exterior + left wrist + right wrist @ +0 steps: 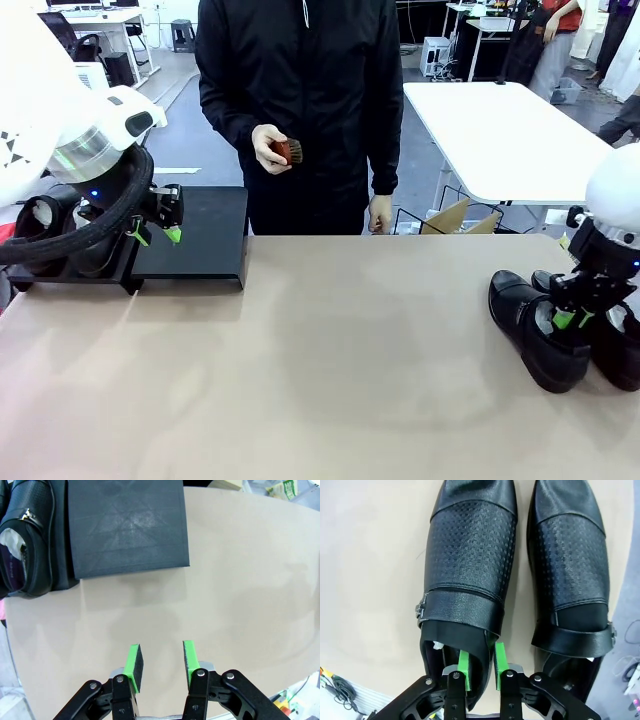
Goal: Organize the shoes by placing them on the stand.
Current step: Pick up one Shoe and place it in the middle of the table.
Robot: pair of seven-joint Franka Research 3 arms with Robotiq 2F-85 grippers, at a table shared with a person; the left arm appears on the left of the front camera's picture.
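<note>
While the right gripper (572,318) is straddling the collar of the shoe (530,330) at front-view right, the stand (200,235) is sitting far left. Left wrist: left gripper (160,665) is hanging released. Right wrist: pads (465,672) are straddling the collar; you should be closing on it before lifting straight, clearing the second shoe (572,565).

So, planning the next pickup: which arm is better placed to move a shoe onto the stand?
Right: the right gripper straddles a shoe's collar; the left gripper hangs empty by the stand.

Left arm (40,90) partly hides stand's shoes (30,228).
</note>
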